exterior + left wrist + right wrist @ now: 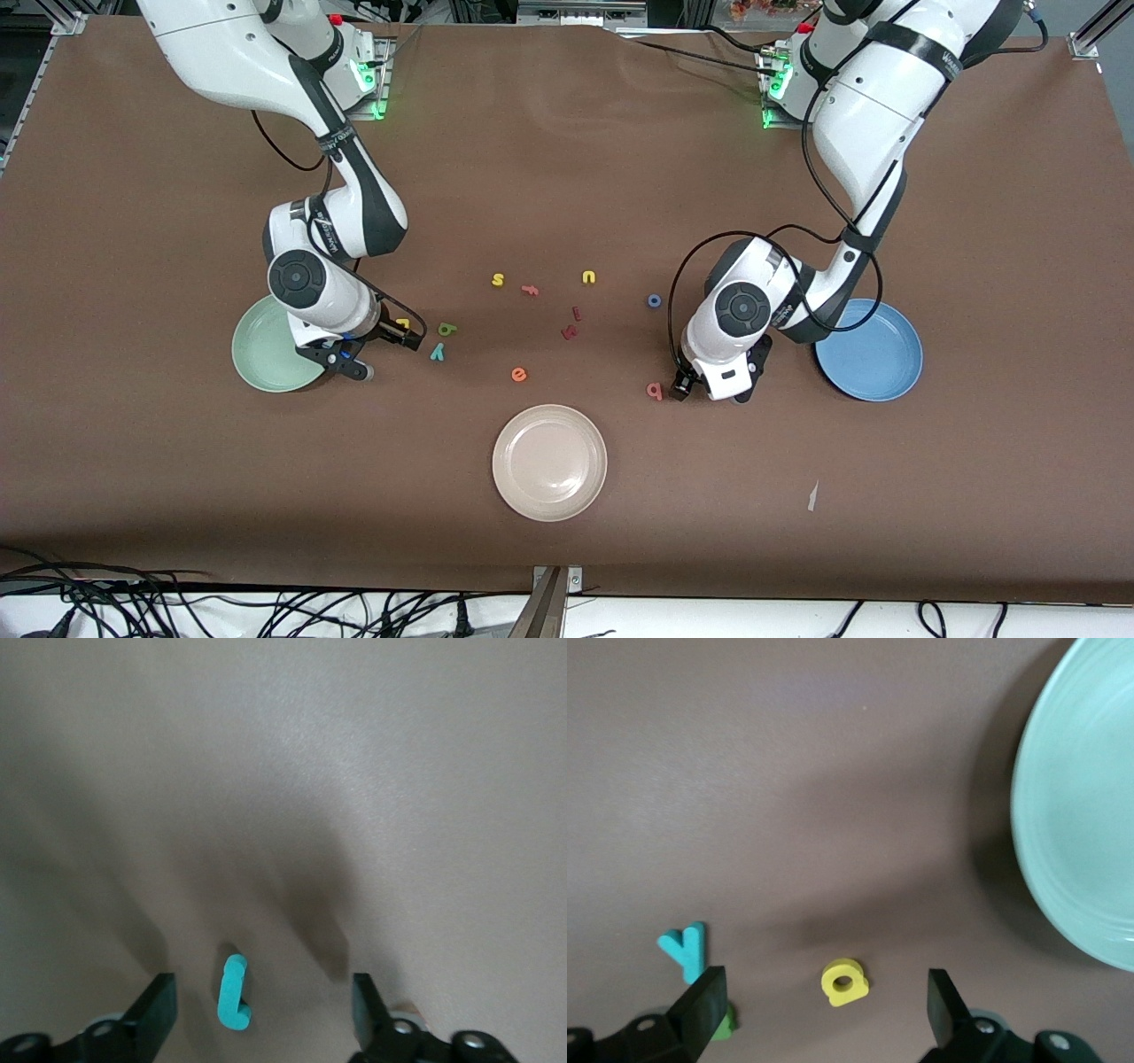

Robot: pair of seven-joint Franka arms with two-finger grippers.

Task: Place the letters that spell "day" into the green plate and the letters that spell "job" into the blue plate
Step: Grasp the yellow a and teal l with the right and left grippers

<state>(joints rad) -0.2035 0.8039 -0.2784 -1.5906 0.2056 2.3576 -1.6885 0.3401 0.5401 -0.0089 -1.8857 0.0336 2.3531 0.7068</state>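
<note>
The green plate (261, 354) sits on the brown counter (567, 177) at the right arm's end and holds no letters. The right gripper (383, 353) is low over the counter just beside that plate. Its fingers (704, 997) are spread wide on either side of the yellow rounded letter (844, 981), with clear gaps and no contact.

The olive-green rounded letter (447, 329) and the teal "y" (437, 353) lie close by, toward the counter's middle. The "y" is a little nearer the front camera.

In the middle lie the yellow "s" (498, 280), the orange "f" (530, 289) and the yellow "u" (588, 277). Two dark red letters (571, 323) are nearer the camera than those, and the orange "e" (519, 375) is nearer again. The beige plate (549, 461), with nothing in it, lies nearest the camera.

The blue ring "o" (654, 301) and the salmon-pink "b" (655, 390) lie toward the left arm's end. The "b" is the nearer of the two and just beside the left gripper (709, 390).

That gripper is down low over the counter. In its wrist view its fingers (159, 1001) stand apart around the teal hooked "j" (233, 992), with space on both sides, so they are not yet gripping it.

The blue plate (873, 372) lies beside the left arm, at its end of the counter, and has no letters in it. A small white scrap (812, 496) lies nearer the camera than that plate.
</note>
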